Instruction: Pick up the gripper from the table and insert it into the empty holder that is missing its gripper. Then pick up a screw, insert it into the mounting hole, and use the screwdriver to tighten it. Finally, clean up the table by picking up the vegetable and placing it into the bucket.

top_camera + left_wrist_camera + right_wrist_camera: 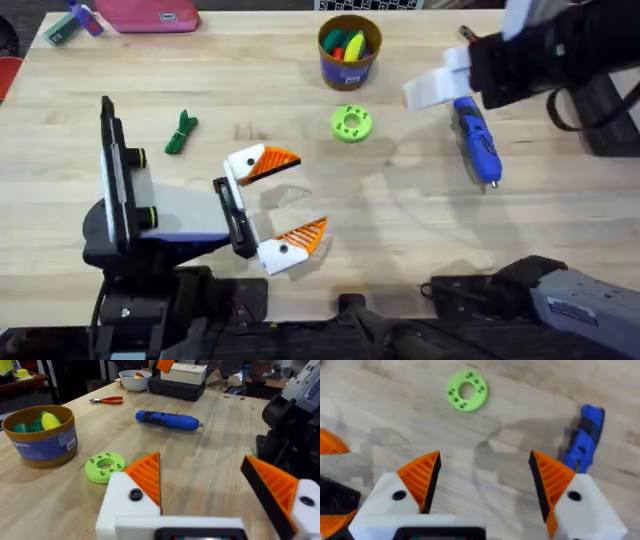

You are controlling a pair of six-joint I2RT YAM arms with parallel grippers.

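Observation:
The blue screwdriver (476,140) lies on the table at the right, also seen in the left wrist view (167,420) and the right wrist view (584,442). My right gripper (485,475) hovers open just beside it, both orange tips in place and nothing between them. My left gripper (297,198) stands open near the table's front middle, empty, with both orange tips mounted (205,477). The dark green vegetable (181,132) lies at the left. The bucket (348,68) stands at the back middle with toys inside. The loose gripper, the empty holder and the screw are out of view.
A bright green disc (351,123) with holes lies between the bucket and my left gripper. Red pliers (107,400) and a white bowl (135,380) sit at the table's back right. A pink pouch (150,15) lies at the back left.

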